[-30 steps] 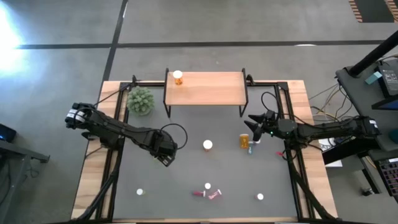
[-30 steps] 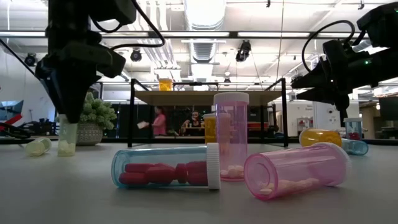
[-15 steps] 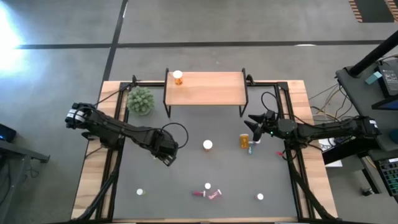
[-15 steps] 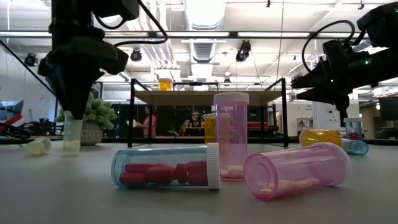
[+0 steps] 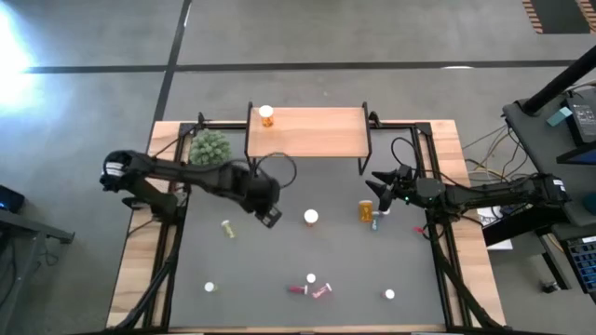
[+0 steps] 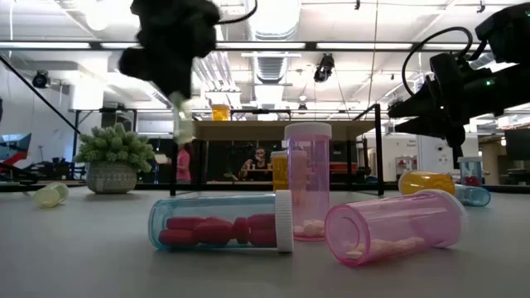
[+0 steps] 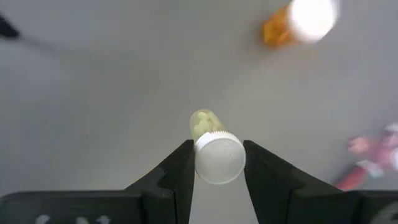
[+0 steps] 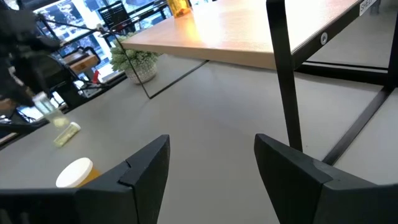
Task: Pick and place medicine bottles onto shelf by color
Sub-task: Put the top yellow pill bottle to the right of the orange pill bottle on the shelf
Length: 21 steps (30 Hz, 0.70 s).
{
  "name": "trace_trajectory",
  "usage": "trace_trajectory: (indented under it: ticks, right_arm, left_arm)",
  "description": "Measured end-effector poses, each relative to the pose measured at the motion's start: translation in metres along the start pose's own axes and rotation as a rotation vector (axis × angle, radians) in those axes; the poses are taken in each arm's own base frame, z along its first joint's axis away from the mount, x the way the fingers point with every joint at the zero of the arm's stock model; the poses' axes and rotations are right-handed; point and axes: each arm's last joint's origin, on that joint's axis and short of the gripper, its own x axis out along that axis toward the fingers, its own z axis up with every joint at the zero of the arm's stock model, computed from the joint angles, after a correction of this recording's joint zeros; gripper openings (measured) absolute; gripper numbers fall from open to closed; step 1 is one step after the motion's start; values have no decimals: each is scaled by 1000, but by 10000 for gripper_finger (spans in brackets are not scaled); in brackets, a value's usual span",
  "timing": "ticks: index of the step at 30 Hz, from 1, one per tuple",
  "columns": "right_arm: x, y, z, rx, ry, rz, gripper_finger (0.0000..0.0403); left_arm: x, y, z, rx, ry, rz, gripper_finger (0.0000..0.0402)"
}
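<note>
Yellowish bottle (image 7: 214, 149) clamped upright in left tool (image 7: 216, 163), lifted; orange bottle (image 5: 266, 115) on shelf (image 5: 317, 132).

— What is sitting on your table (image 5: 279, 261) right now?

— I am reading my grey top as a dial from its middle. The shelf (image 5: 307, 132) is standing at twelve, and the green plant (image 5: 209, 149) is sitting at ten.

— And the bottles?

— An upright orange bottle (image 5: 311, 217) is standing near the centre. A tipped orange bottle (image 5: 365, 210) is lying at three, with a bluish bottle (image 5: 375, 223) just beside it. A yellowish bottle (image 5: 227, 229) is lying at nine. The pink bottles (image 5: 315, 288) are clustering at six. One white-capped bottle (image 5: 209, 288) is standing at eight, and a second capped bottle (image 5: 389, 294) at four.
</note>
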Motion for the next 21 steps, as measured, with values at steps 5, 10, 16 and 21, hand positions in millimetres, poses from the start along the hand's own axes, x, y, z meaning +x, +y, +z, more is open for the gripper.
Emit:
trace_trajectory:
  ticks: [5,10,16,21]
  right_arm:
    - [0,0,0,0,0,-1,224]
    - [0,0,0,0,0,0,224]
    - [0,0,0,0,0,0,224]
    - [0,0,0,0,0,0,224]
  left_arm:
    - [-11,-9,29,36,31,9,106]
    - [-24,-17,60,94,33,34,106]
    - [-37,-11,95,110,3,51,105]
    - [-42,2,119,82,-38,64,105]
